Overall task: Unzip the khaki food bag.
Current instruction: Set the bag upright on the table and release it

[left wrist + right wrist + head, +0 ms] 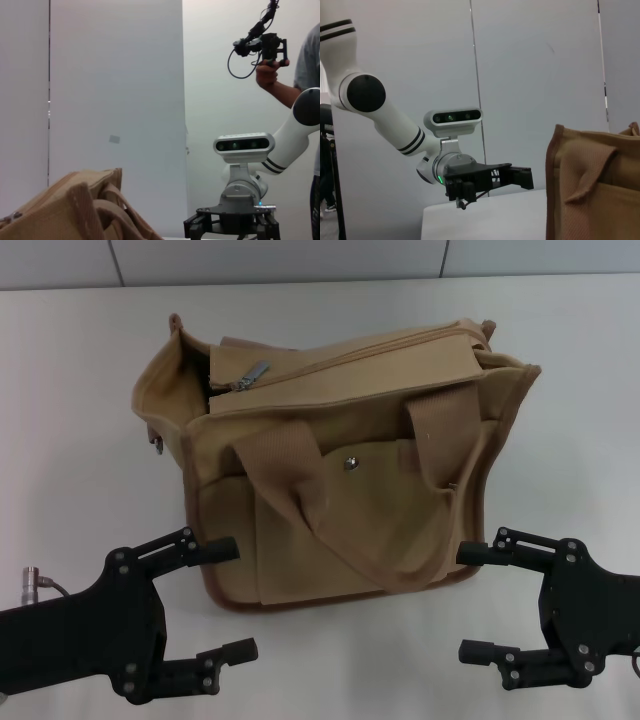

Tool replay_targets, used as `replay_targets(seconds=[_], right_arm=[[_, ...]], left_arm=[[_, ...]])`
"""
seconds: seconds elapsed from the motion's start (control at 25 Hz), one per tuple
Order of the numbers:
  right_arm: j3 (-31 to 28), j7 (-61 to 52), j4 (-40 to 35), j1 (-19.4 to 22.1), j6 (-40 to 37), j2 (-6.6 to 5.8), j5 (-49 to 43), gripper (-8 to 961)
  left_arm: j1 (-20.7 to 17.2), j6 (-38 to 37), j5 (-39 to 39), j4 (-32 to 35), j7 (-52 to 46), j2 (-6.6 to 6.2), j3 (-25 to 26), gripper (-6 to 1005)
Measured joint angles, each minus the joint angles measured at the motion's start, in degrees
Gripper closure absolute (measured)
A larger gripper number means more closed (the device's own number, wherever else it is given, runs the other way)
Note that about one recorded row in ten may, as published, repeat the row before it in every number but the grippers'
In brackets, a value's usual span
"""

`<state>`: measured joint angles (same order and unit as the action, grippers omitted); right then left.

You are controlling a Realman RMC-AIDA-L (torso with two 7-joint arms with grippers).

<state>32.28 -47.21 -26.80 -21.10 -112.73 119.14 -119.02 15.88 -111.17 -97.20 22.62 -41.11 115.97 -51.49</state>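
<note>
Item: khaki food bag (330,470). It stands upright on the white table (80,390), middle of the work area, front pocket and silver snap (349,464) turned toward me. Its two webbing handles (300,490) droop forward over the front face, which leaves the top panel uncovered.

Item: top zipper (340,365). It runs along the bag's long axis, side to side across my view and rising slightly toward my right. The metal pull (254,374) lies at the end on my left. The teeth look closed along the length that shows, so I judge the pull has to travel rightward; the unzipping is not yet begun.

Item: my left gripper (228,598). It hangs low at the bag's near left corner, fingers spread wide, holding nothing. One fingertip sits just beside the bag's lower edge; whether it touches I cannot tell.

Item: my right gripper (474,602). It sits at the near right corner, fingers likewise spread and empty. Flanking the bag this way, I judge one gripper can brace the fabric while the other takes the pull.
</note>
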Motion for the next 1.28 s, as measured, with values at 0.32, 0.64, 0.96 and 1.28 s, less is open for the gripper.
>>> replay_targets(seconds=[0.32, 0.64, 0.96, 1.28], right_arm=[[0.06, -0.03, 0.13, -0.05, 0.50, 0.11, -0.03, 111], [-0.43, -0.02, 0.10, 0.29, 0.50, 0.13, 0.21, 111], [-0.45, -0.01, 0.08, 0.09, 0.43, 0.13, 0.26, 110], [-0.60, -0.02, 0.14, -0.04, 0.48, 0.18, 0.38, 110]], left_arm=[[-0.50, 0.53, 0.17, -0.10, 0.42, 0.44, 1.14, 180], [-4.00, 2.94, 0.29, -0.82, 0.02, 1.32, 12.29, 194], [-4.27, 5.68, -0.41, -3.61, 0.63, 2.74, 16.11, 207], [0.98, 11.13, -0.20, -14.44, 8.03, 3.06, 15.97, 221]])
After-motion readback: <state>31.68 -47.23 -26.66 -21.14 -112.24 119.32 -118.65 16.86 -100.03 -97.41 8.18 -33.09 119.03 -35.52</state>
